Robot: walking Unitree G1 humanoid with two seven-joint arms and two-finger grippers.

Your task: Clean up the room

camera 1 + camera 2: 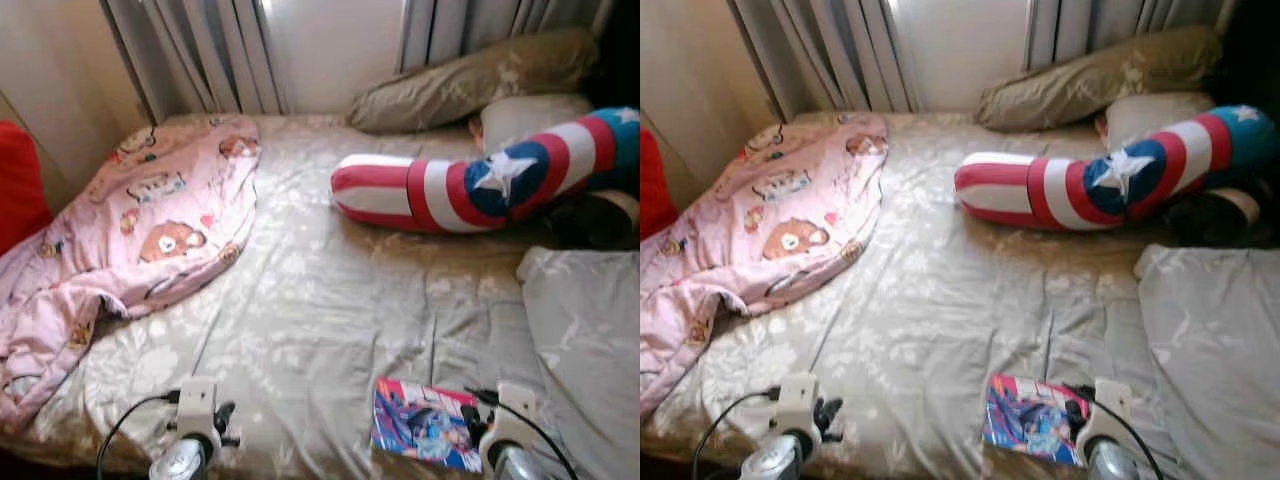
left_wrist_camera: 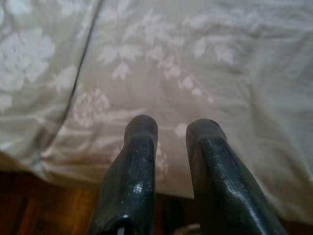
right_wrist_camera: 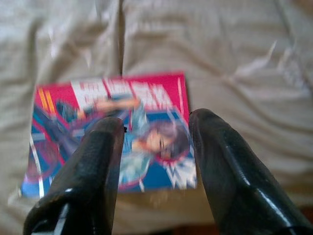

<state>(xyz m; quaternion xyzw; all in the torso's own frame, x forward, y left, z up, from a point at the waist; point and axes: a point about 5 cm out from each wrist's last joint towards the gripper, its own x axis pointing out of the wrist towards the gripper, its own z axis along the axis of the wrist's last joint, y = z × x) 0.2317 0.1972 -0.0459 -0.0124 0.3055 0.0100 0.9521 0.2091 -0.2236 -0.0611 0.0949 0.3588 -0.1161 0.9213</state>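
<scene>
A colourful comic book (image 1: 425, 423) lies flat on the beige floral bedsheet (image 1: 320, 300) near the bed's front edge. My right gripper (image 3: 156, 122) hovers just over its near right part, open, with nothing between the fingers (image 3: 222, 161). My left gripper (image 2: 172, 128) is low at the front left edge of the bed, open over bare sheet and holding nothing. A crumpled pink cartoon blanket (image 1: 130, 235) is spread over the bed's left side. A red, white and blue star bolster (image 1: 480, 185) lies across the back right.
Two beige pillows (image 1: 470, 80) lean at the head of the bed below the curtains (image 1: 210, 50). A folded grey sheet (image 1: 590, 330) covers the right side. Something red (image 1: 18, 185) stands at the far left. Wooden floor (image 2: 44, 210) shows under the bed edge.
</scene>
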